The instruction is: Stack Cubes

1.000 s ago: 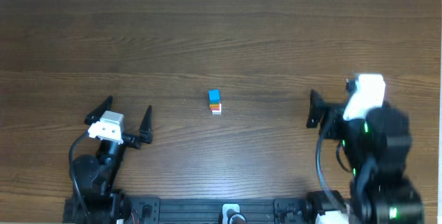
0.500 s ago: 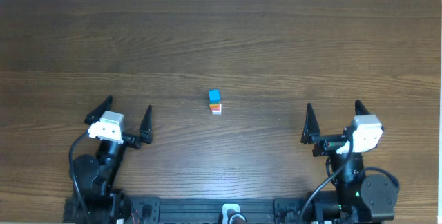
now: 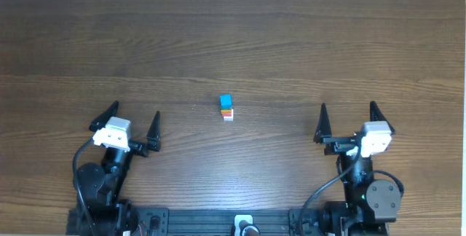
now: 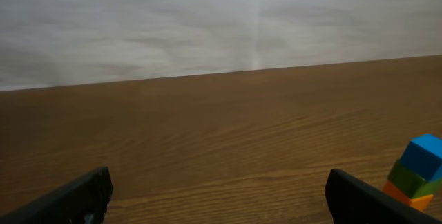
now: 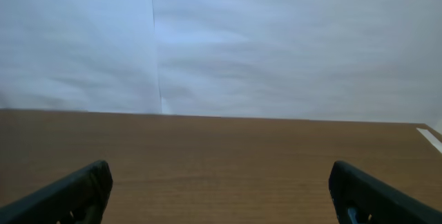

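- Cube stack stands mid-frame on the counter, blue topmost.
- Left gripper, lower left, and right gripper, lower right: both spread, empty.
- Stacking looks done; park both arms well apart from it.

right gripper: two dark fingers, spread wide apart over the table.
table: brown wood, meeting the wall.
wall: white, one vertical seam.
strip: pale, on the table near the wall.

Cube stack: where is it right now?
In the top view the cube stack stands on the table, between the left gripper and the right gripper, apart from both.
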Robot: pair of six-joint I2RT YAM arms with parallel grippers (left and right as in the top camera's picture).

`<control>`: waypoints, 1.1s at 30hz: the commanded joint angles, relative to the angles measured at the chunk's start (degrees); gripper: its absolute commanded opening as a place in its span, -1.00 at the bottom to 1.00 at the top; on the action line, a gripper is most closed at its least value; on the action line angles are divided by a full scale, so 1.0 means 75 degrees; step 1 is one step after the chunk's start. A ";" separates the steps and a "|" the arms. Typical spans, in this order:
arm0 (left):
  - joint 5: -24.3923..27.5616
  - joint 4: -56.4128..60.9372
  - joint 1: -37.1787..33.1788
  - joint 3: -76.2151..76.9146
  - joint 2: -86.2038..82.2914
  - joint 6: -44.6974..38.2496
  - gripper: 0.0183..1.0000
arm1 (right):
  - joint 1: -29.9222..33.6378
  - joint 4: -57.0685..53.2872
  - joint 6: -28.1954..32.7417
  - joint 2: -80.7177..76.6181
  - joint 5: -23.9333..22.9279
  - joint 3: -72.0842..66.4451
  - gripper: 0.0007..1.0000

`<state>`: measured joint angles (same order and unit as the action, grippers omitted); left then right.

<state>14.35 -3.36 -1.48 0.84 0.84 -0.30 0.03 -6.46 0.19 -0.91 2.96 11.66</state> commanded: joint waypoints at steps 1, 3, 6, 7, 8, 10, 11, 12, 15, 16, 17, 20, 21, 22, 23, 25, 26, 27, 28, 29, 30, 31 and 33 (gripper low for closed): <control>-0.0064 0.0041 -0.0041 -0.0067 -0.0067 -0.0128 1.00 | 0.0052 0.0213 0.0099 0.0079 0.0085 -0.0484 0.99; -0.0064 0.0041 -0.0041 -0.0067 -0.0067 -0.0128 1.00 | 0.0052 0.0216 0.0096 0.0079 0.0085 -0.0694 0.98; -0.0064 0.0041 -0.0041 -0.0067 -0.0067 -0.0128 1.00 | 0.0055 0.0650 0.0012 0.0079 0.0085 -0.0994 0.98; -0.0064 0.0041 -0.0041 -0.0067 -0.0067 -0.0128 1.00 | 0.0055 0.0697 0.0015 0.0079 0.0082 -0.1055 0.99; -0.0067 0.0041 -0.0041 -0.0067 -0.0067 -0.0128 1.00 | 0.0055 0.0697 0.0015 0.0079 0.0082 -0.1119 0.98; -0.0067 0.0041 -0.0041 -0.0067 -0.0067 -0.0128 1.00 | 0.0055 0.0697 0.0017 0.0079 0.0067 -0.1212 0.99; -0.0067 0.0041 -0.0041 -0.0067 -0.0067 -0.0128 1.00 | 0.0055 0.0694 0.0017 0.0079 0.0003 -0.1253 0.98; -0.0064 0.0041 -0.0041 -0.0067 -0.0067 -0.0131 1.00 | 0.0055 0.0691 0.0017 0.0079 -0.0003 -0.1291 0.98; -0.0064 0.0041 -0.0041 -0.0067 -0.0067 -0.0128 1.00 | 0.0055 0.0679 0.0017 0.0079 0.0000 -0.1495 0.99; -0.0067 0.0041 -0.0041 -0.0067 -0.0067 -0.0128 1.00 | 0.0055 0.0498 0.0017 0.0079 0.0000 -0.1518 0.99; -0.0064 0.0041 -0.0041 -0.0067 -0.0067 -0.0128 1.00 | 0.0055 0.0265 0.0012 0.0079 0.0017 -0.1513 0.98; -0.0064 0.0041 -0.0041 -0.0067 -0.0067 -0.0128 1.00 | 0.0055 0.0321 0.0015 0.0079 0.0003 -0.1515 0.98; -0.0067 0.0041 -0.0041 -0.0067 -0.0067 -0.0128 1.00 | 0.0055 0.0318 0.0015 0.0079 0.0003 -0.1515 0.98; -0.0064 0.0041 -0.0041 -0.0067 -0.0067 -0.0128 1.00 | 0.0055 0.0318 0.0015 0.0079 0.0003 -0.1515 0.99; -0.0064 0.0041 -0.0041 -0.0067 -0.0067 -0.0128 1.00 | 0.0055 0.0318 0.0015 0.0079 0.0003 -0.1515 0.98; -0.0064 0.0041 -0.0041 -0.0067 -0.0067 -0.0128 1.00 | 0.0055 0.0318 0.0012 0.0079 0.0003 -0.1515 0.98; -0.0067 0.0041 -0.0041 -0.0067 -0.0067 -0.0128 1.00 | 0.0055 0.0315 0.0015 0.0079 0.0003 -0.1515 0.98; -0.0067 0.0041 -0.0041 -0.0067 -0.0067 -0.0128 1.00 | 0.0055 0.0315 0.0012 0.0076 0.0003 -0.1515 0.98; -0.0064 0.0041 -0.0041 -0.0067 -0.0067 -0.0128 1.00 | 0.0055 0.0318 0.0015 0.0076 0.0003 -0.1515 0.98; -0.0064 0.0041 -0.0041 -0.0067 -0.0067 -0.0128 1.00 | 0.0055 0.0315 0.0015 0.0076 0.0003 -0.1515 0.99; -0.0064 0.0041 -0.0041 -0.0067 -0.0067 -0.0128 1.00 | 0.0055 0.0318 0.0015 0.0076 0.0003 -0.1515 0.98; -0.0064 0.0041 -0.0041 -0.0067 -0.0067 -0.0128 1.00 | 0.0055 0.0318 0.0015 0.0076 0.0003 -0.1515 0.98; -0.0064 0.0041 -0.0041 -0.0067 -0.0067 -0.0128 1.00 | 0.0055 0.0318 0.0015 0.0076 0.0003 -0.1515 0.98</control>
<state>14.35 -3.36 -1.48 0.84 0.84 -0.30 0.03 -4.16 0.25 -0.91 2.92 0.73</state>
